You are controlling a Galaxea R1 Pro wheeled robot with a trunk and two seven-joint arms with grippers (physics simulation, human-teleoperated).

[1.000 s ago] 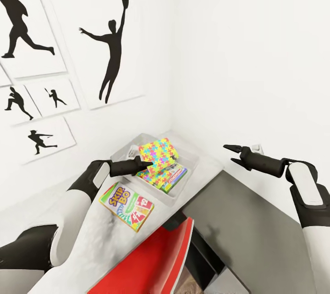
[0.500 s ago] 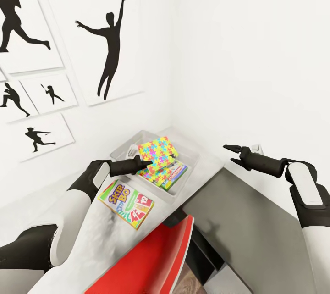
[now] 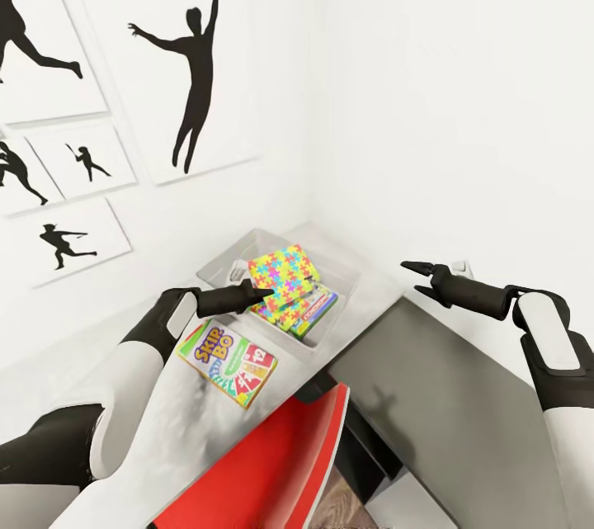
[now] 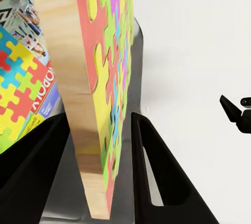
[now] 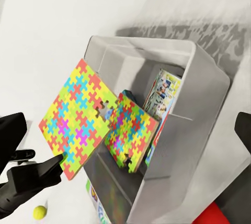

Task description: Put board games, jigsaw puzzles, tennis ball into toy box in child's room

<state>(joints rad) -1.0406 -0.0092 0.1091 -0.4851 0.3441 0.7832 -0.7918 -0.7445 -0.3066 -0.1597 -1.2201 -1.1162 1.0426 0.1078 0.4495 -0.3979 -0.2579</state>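
My left gripper (image 3: pixel 264 291) is shut on one jigsaw puzzle (image 3: pixel 282 270), holding it tilted over the light-grey toy box (image 3: pixel 221 263) at the back corner of the white table (image 3: pixel 177 430). The left wrist view sees this puzzle (image 4: pixel 104 93) edge-on between the two fingers (image 4: pixel 157 177). A second jigsaw puzzle (image 5: pixel 132 131) leans inside the toy box (image 5: pixel 209 75) beside colourful board games (image 5: pixel 163 96). The Skip-Bo board game (image 3: pixel 228 362) lies on the table in front of the box. The tennis ball (image 5: pixel 39 212) rests on the table near my left gripper (image 5: pixel 31 174). My right gripper (image 3: pixel 415 277) hangs open and empty to the right.
A red chair back (image 3: pixel 272 463) stands close against the table's front edge. The lower dark-grey unit (image 3: pixel 445 397) lies under my right arm. White walls with black silhouette pictures (image 3: pixel 186 75) close in behind the box.
The whole picture has drifted slightly, so the camera moved. My left gripper still holds the puzzle over the box, a little lower towards it. The right arm stays put.
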